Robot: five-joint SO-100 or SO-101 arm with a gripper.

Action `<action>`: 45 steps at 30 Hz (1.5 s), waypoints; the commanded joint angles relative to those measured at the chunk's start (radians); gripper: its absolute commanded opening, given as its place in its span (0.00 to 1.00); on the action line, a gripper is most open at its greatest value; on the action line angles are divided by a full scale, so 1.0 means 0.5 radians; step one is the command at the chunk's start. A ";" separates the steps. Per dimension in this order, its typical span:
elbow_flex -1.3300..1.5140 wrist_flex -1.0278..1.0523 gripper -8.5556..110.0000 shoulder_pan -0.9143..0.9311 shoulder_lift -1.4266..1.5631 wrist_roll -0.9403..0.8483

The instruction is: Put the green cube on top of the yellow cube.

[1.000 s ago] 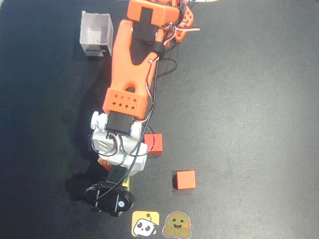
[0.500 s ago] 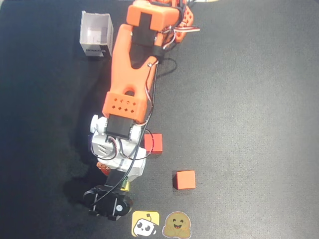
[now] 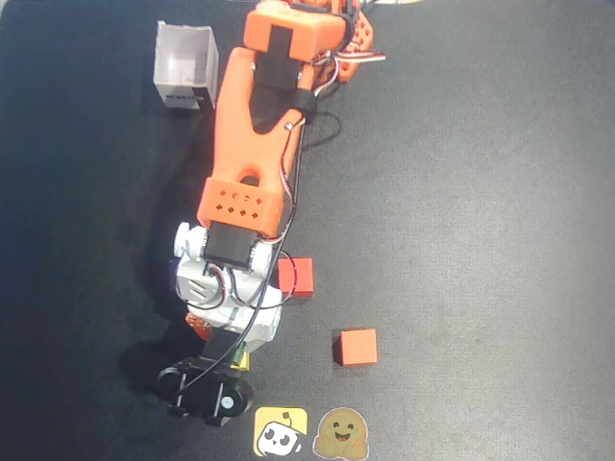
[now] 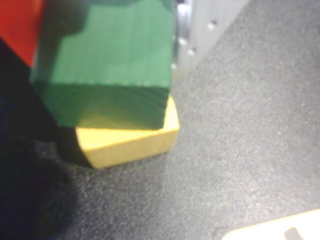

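In the wrist view the dark green cube (image 4: 112, 55) sits between an orange finger (image 4: 17, 25) on the left and a white finger (image 4: 200, 25) on the right. My gripper (image 4: 107, 30) is shut on it. The green cube is over the yellow cube (image 4: 130, 140), touching it or just above, and shifted toward the upper left, so the yellow cube's near edge and right corner show. In the overhead view the gripper (image 3: 229, 353) points down at the lower left. It hides the green cube, and only a sliver of the yellow cube (image 3: 241, 362) shows.
In the overhead view a red cube (image 3: 300, 276) lies just right of the wrist and an orange cube (image 3: 356, 347) further right. Two flat stickers (image 3: 281, 432) (image 3: 338, 434) lie at the bottom edge. A white box (image 3: 184, 65) stands at the top left.
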 commanded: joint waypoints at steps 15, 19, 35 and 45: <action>-0.098 -0.028 0.25 -0.040 0.077 0.064; -0.083 -0.012 0.25 -0.040 0.190 0.055; 0.604 -0.071 0.21 -0.034 1.022 0.028; 1.740 -0.472 0.07 -0.028 1.893 -0.156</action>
